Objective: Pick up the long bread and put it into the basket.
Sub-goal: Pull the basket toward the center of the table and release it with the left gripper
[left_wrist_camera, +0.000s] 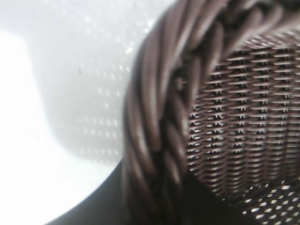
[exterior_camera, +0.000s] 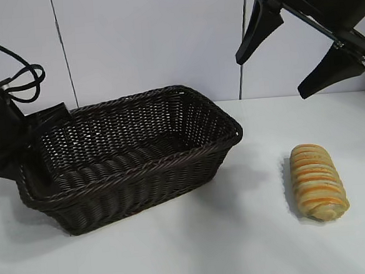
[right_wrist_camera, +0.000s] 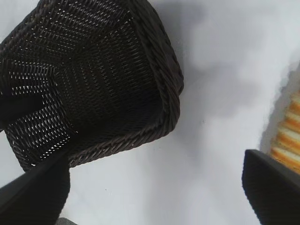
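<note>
The long bread (exterior_camera: 318,181), tan with orange and cream stripes, lies on the white table to the right of the basket (exterior_camera: 171,156). My right gripper (exterior_camera: 273,75) hangs open and empty high above the table, up and left of the bread. In the right wrist view its two dark fingers (right_wrist_camera: 37,192) frame bare table, with the basket (right_wrist_camera: 164,84) on one side and the bread's edge (right_wrist_camera: 288,140) on the other. My left gripper (exterior_camera: 37,142) sits at the basket's left end, closed on the braided rim (left_wrist_camera: 159,117).
A white wall stands close behind the table. Black cables (exterior_camera: 22,79) loop above the left arm. Bare table (exterior_camera: 239,233) lies between the basket and the bread and along the front.
</note>
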You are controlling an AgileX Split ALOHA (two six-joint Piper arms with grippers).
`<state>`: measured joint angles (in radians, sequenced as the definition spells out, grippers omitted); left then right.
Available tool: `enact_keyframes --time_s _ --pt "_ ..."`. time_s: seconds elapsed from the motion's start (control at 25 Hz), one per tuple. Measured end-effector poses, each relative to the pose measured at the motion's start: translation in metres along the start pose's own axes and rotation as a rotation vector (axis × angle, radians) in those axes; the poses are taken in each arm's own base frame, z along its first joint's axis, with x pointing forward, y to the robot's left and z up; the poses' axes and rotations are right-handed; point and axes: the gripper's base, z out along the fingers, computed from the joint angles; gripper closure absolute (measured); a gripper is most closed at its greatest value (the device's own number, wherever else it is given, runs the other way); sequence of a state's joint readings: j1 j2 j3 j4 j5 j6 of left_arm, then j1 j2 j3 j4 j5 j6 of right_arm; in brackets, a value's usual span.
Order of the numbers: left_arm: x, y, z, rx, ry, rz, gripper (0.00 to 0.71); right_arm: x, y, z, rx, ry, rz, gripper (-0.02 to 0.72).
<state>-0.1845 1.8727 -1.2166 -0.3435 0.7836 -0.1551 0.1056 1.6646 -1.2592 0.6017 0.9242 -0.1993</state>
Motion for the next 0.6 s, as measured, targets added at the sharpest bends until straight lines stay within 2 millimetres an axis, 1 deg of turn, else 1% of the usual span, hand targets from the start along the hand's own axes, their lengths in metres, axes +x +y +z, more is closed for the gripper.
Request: enact_keyframes --time_s 0.16,0.32,0.44,0.6 --pt "-0.015 0.0 -0.022 0.019 0.032 0.129 0.613 0.0 0.0 0.0 0.0 0.0 -0.004 0.009" --pt "-0.024 -0.008 -0.039 0.048 0.042 0.237 0.613 0.0 0.0 0.0 0.0 0.0 -0.004 0.009" --pt "-0.026 -0.015 -0.044 0.105 0.043 0.289 0.613 0.0 0.0 0.0 0.0 0.0 -0.004 0.009" --pt "-0.027 -0.02 -0.042 0.167 0.041 0.312 0.613 0.0 0.0 0.0 0.0 0.0 -0.004 0.009"
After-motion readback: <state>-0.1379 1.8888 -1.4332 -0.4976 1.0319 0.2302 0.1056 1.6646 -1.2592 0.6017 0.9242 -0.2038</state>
